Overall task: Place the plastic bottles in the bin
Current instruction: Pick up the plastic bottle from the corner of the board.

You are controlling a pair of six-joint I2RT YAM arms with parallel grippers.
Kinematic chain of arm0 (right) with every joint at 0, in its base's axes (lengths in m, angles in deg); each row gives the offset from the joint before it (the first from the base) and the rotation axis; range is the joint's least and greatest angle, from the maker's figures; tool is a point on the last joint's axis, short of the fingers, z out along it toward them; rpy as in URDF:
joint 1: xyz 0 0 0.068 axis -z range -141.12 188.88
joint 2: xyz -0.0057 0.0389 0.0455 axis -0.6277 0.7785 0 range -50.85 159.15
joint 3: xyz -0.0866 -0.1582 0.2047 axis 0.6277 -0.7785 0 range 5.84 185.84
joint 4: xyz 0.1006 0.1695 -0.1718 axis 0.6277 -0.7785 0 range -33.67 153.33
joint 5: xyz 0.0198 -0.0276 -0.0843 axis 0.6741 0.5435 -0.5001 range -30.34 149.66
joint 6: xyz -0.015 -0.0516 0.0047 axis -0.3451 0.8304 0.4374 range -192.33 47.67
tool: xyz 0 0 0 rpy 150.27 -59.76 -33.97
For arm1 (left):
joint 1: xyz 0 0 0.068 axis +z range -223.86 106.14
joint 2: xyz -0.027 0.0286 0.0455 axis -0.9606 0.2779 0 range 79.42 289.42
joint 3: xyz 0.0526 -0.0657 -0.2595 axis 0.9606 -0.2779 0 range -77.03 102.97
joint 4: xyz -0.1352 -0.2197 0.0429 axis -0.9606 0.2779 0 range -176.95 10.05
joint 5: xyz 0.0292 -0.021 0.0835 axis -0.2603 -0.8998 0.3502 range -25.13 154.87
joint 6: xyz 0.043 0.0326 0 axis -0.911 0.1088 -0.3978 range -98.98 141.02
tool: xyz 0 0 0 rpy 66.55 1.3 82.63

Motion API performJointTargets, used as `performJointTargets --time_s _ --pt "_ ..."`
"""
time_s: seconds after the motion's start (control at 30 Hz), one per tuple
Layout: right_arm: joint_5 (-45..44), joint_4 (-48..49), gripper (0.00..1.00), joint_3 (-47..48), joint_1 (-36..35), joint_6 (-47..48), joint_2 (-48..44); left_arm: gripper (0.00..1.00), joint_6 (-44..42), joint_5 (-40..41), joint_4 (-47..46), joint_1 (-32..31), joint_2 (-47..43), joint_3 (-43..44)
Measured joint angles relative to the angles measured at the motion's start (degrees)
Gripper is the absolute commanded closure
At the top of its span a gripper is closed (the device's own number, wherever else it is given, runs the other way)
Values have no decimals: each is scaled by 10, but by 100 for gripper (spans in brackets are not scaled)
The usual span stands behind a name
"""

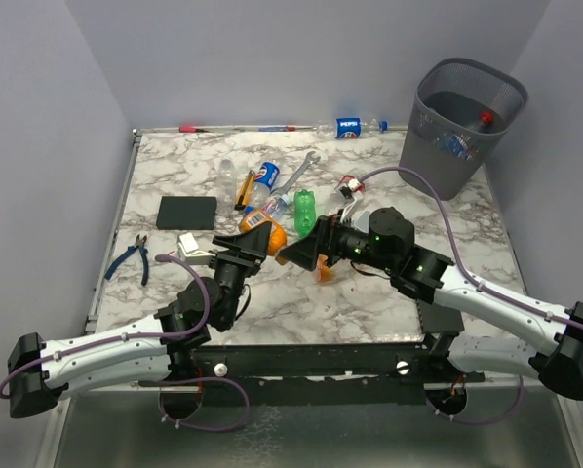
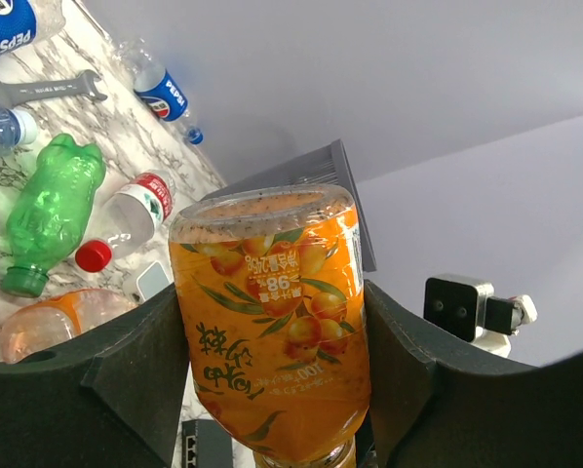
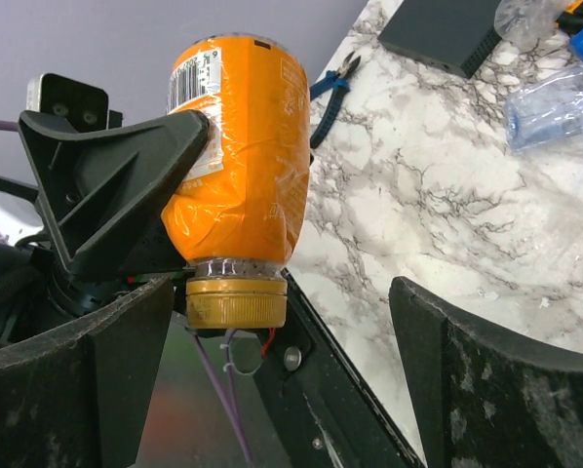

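My left gripper (image 1: 253,240) is shut on an orange juice bottle (image 1: 272,237) and holds it above the table, cap towards my right gripper (image 1: 299,253). In the left wrist view the bottle (image 2: 270,312) fills the gap between the fingers (image 2: 126,380). In the right wrist view the bottle (image 3: 238,146) and its yellow cap (image 3: 235,300) sit just beyond my open right gripper (image 3: 282,380), near its left finger. Green (image 1: 304,207), Pepsi (image 1: 264,175) and red-labelled (image 1: 348,187) bottles lie mid-table. The mesh bin (image 1: 438,146) stands at the far right with bottles inside.
A wrench (image 1: 296,174), a yellow-handled utility knife (image 1: 243,190), a black block (image 1: 187,211) and blue pliers (image 1: 133,256) lie on the marble table (image 1: 369,302). Another Pepsi bottle (image 1: 350,126) lies at the far edge. A second orange bottle (image 1: 326,271) lies under my right gripper.
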Motion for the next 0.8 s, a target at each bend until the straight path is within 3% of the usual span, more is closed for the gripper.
performJointTargets --time_s 0.17,0.67,0.73,0.8 --pt "-12 14 16 9 -5 -1 23 59 -9 0 0 0 -9 0" --pt "-12 42 21 41 -13 -5 55 59 -28 4 3 0 -47 0" --pt "-1 43 28 51 -16 -5 67 59 -28 10 6 1 -50 0" --pt "9 42 43 63 -22 -2 78 59 -29 13 8 1 -52 0"
